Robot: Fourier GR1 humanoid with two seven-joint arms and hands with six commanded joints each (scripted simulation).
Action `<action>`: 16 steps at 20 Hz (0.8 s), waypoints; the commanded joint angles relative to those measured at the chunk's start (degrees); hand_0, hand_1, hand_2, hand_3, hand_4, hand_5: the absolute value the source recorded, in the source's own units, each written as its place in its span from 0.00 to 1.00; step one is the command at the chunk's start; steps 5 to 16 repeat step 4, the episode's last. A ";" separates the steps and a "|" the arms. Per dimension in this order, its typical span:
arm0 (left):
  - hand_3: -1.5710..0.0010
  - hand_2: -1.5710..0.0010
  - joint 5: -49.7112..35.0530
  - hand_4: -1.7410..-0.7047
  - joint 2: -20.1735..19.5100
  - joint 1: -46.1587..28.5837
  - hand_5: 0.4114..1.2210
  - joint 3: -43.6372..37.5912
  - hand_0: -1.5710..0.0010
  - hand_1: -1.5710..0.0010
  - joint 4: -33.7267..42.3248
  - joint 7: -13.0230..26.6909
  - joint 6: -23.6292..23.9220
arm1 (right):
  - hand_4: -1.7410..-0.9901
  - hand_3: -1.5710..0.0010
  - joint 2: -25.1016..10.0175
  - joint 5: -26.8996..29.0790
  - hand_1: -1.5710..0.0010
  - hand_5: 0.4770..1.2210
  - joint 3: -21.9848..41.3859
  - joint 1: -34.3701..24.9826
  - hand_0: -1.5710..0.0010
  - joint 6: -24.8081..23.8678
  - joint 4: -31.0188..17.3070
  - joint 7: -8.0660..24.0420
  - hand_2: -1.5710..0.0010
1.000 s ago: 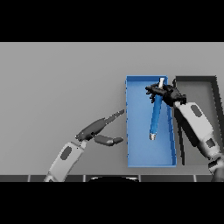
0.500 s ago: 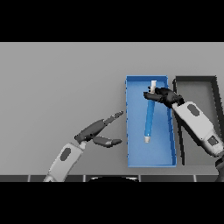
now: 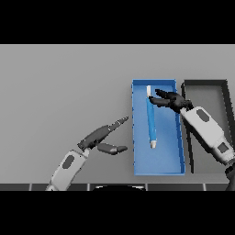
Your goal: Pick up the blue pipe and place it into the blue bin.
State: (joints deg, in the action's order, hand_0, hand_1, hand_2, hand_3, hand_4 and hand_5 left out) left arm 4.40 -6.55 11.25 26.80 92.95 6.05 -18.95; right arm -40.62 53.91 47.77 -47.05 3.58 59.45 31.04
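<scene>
The blue pipe (image 3: 151, 120) lies lengthwise inside the blue bin (image 3: 158, 168), left of centre. Right hand (image 3: 169, 99) hovers above, fingers apart; left hand (image 3: 102, 136) lower left, fingers straight.

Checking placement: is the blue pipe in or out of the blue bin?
In. The blue pipe lies lengthwise on the floor of the blue bin, inside its walls; the right hand is open beside it.

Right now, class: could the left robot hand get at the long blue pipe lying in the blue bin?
Probably yes: the left robot hand is open beside the blue rectangular bin, with bare table between. The long blue pipe lies uncovered; the right robot hand hovers near its far end.
</scene>
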 commanded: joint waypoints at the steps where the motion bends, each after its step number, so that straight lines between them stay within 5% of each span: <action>1: 1.00 1.00 -0.11 0.83 -0.26 -0.19 0.08 -0.05 1.00 1.00 -0.01 -0.25 -0.22 | 0.78 1.00 -0.18 0.04 0.94 0.44 0.22 0.86 0.86 -0.42 0.67 -0.06 0.98; 16: 1.00 1.00 0.65 0.83 0.17 0.20 0.08 -0.01 1.00 1.00 -1.83 -0.75 0.06 | 0.78 1.00 -0.71 -0.17 0.94 0.43 0.25 0.79 0.86 -0.38 1.17 0.08 0.98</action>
